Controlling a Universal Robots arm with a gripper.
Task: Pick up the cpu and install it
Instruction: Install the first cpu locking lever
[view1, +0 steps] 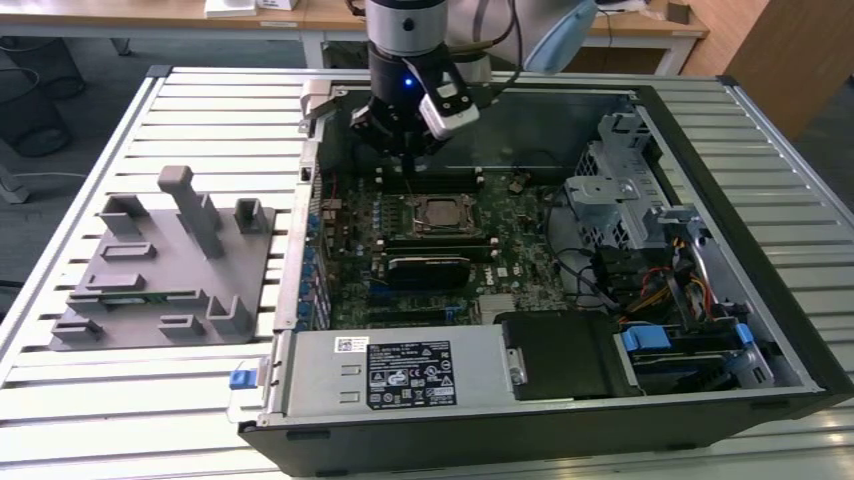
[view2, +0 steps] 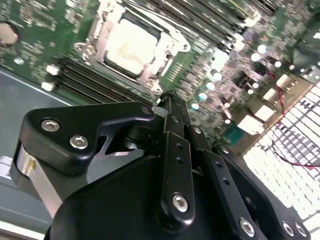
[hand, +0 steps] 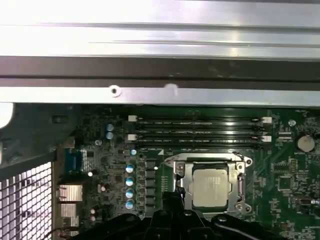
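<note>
Since the cpu (hand: 210, 186) already lies flat and square inside the motherboard (hand: 280, 185) socket, the placing part of the task looks done; whether the socket's metal frame is latched over it I cannot tell. Hovering above the board, the end effector (view2: 167, 97) has its fingertips pressed together with nothing between them. The chip sits below and just beside those tips, apart from them.

A robotics lab or workshop: a slatted silver metal workbench (view1: 120, 420) carries an opened black computer case (view1: 534, 432), with pale wooden desks (view1: 120, 12) behind.
</note>
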